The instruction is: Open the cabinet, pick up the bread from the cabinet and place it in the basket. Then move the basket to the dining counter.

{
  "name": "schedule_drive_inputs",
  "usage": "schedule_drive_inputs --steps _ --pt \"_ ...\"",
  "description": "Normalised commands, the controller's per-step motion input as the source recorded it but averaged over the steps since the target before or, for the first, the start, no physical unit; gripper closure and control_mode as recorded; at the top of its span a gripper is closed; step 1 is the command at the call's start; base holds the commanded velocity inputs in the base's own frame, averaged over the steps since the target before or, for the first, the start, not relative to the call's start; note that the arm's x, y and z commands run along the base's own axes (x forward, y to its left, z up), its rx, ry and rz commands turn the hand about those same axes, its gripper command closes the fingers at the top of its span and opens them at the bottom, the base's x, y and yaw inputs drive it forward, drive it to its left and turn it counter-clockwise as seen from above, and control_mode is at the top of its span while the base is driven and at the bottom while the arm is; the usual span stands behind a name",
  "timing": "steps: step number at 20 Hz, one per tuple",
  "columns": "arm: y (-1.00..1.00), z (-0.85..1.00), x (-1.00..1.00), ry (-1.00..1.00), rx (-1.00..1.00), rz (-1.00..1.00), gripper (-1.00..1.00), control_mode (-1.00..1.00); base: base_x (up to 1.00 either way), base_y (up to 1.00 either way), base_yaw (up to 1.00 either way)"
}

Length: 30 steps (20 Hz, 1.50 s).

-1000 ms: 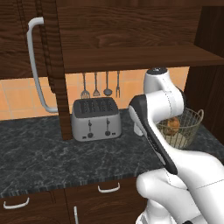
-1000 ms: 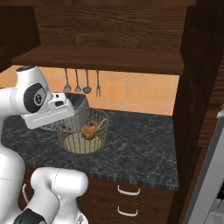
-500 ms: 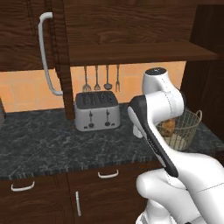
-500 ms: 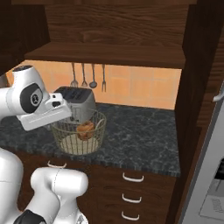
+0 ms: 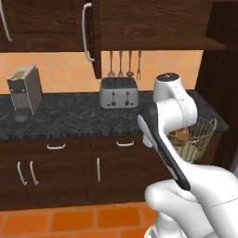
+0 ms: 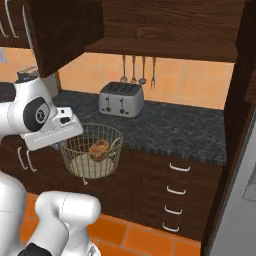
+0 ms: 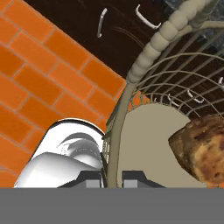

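The basket (image 6: 86, 151) is a golden wire bowl that hangs in the air in front of the lower drawers, above the floor. My gripper (image 7: 113, 178) is shut on the basket's rim (image 7: 148, 57), one fingertip on each side of the wire. The bread (image 7: 202, 146) lies inside on the pale bottom, and the bread (image 6: 99, 149) is a small tan lump there. The basket (image 5: 204, 134) and the bread (image 5: 180, 135) peek out behind my arm. The cabinet (image 5: 153, 21) stands with its door (image 5: 95, 39) swung open. The dining counter is out of view.
A silver toaster (image 5: 119, 92) stands on the black marbled counter (image 5: 69, 114), with utensils (image 5: 121, 62) hanging above it. A grey coffee machine (image 5: 24, 90) is at the left. Dark drawers (image 6: 175, 200) line the front, over an orange tile floor (image 5: 69, 218).
The whole picture has shifted: the base has backed away from the counter. The basket, held by my gripper, has come off the black counter and now hangs before the drawers.
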Motion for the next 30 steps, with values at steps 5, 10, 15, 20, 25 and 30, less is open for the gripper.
schedule_drive_inputs --steps 5,10,15,20,25,30 --pt "0.0 0.0 0.0 0.0 0.0 0.0 1.0 1.0 -0.65 0.54 0.71" --pt "0.0 0.0 0.0 0.0 0.0 0.0 1.0 1.0 -0.27 0.57 0.92" --pt "0.0 0.0 0.0 0.0 0.0 0.0 1.0 1.0 -0.1 0.38 1.0" --pt "0.0 0.0 0.0 0.0 0.0 0.0 1.0 1.0 -0.17 0.5 0.99" --pt "0.0 0.0 0.0 0.0 0.0 0.0 1.0 1.0 -0.16 0.53 0.98" --pt "0.0 0.0 0.0 0.0 0.0 0.0 1.0 1.0 -0.01 0.3 0.96"
